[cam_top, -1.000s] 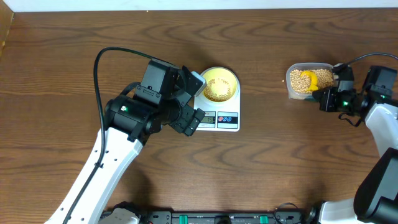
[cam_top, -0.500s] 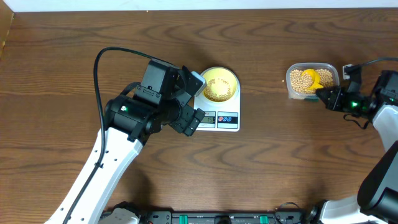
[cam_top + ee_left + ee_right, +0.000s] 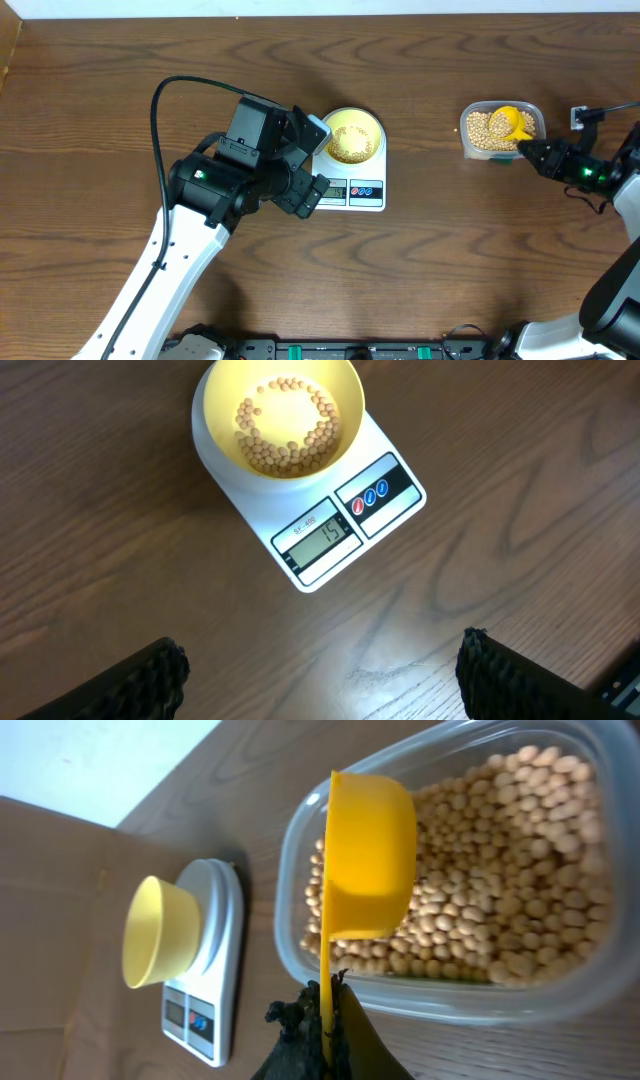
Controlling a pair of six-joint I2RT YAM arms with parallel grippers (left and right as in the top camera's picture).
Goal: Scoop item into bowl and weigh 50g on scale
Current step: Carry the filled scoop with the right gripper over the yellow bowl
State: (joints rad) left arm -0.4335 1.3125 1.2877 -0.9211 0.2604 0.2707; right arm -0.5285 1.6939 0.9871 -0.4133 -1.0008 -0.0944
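**1. Beans.** 3 lots. The main stock of beans (image 3: 485,127) fills a clear tub (image 3: 296,880) on the right side of the table (image 3: 450,280). A thin ring of them also lies in the bottom of the bowl (image 3: 286,380), and some are in the scoop.

**2. Bowl.** Pale yellow and upright, seated on the scale (image 3: 262,500), near the table's middle and well apart from the tub.

**3. Scale.** White. Its display (image 3: 320,536) reads 15.

**4. Scoop.** The yellow scoop (image 3: 366,855) is in the tub with its cup turned open side up. It carries a load of beans.

**5. Right claw.** The right claw (image 3: 326,1012) is closed tight on the scoop's thin handle, at the tub's outer wall.

**6. Left claw.** The left claw (image 3: 320,645) is spread wide and holds nothing. It hangs above bare wood just beside the scale's display edge.

**Change noted.** Over the last second the right arm has drawn back to the right, and the scoop has moved right within the tub and turned open side up. The left arm, bowl and scale have not moved.

**Meaning.** This looks like a fresh dig in progress, not a delivery. With 15 showing against a target of 50, the job is likely under 1 third done. Several more loads probably remain, and the last 1 will need a careful, partial pour.
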